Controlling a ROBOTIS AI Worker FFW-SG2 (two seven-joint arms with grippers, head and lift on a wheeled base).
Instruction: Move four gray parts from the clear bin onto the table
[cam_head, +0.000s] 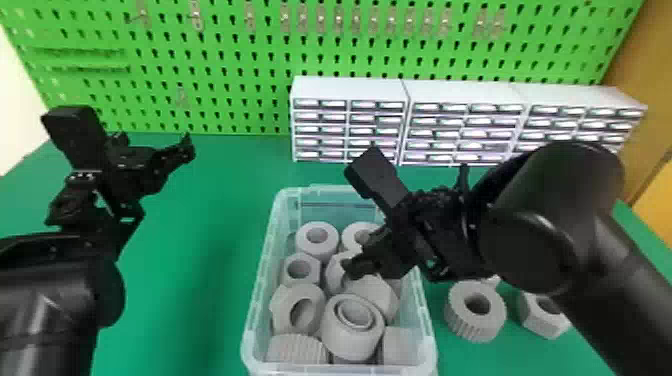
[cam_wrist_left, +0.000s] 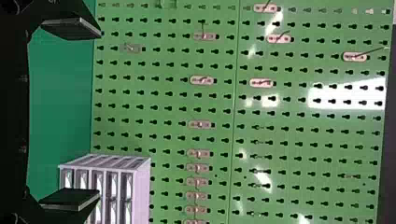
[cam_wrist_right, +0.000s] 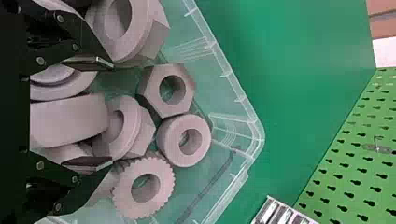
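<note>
The clear bin (cam_head: 257, 300) holds several gray parts, among them a ringed round part (cam_head: 352, 327) near its front and a hex nut (cam_head: 301, 269) at its left side. My right gripper (cam_head: 350, 250) is over the bin's right half. In the right wrist view my right gripper (cam_wrist_right: 88, 114) is open above a flanged nut (cam_wrist_right: 123, 126), its fingers well apart. Two gray parts, a ribbed ring (cam_head: 475, 311) and a hex nut (cam_head: 544, 314), lie on the table right of the bin. My left gripper (cam_head: 167, 150) is parked over the table's left side; in the left wrist view my left gripper (cam_wrist_left: 72, 114) is open, holding nothing.
White drawer cabinets (cam_head: 350, 90) stand behind the bin, against a green pegboard (cam_head: 240, 65) with metal hooks. The green table (cam_head: 200, 270) extends left of the bin. My right forearm passes above the table's right side, near the loose parts.
</note>
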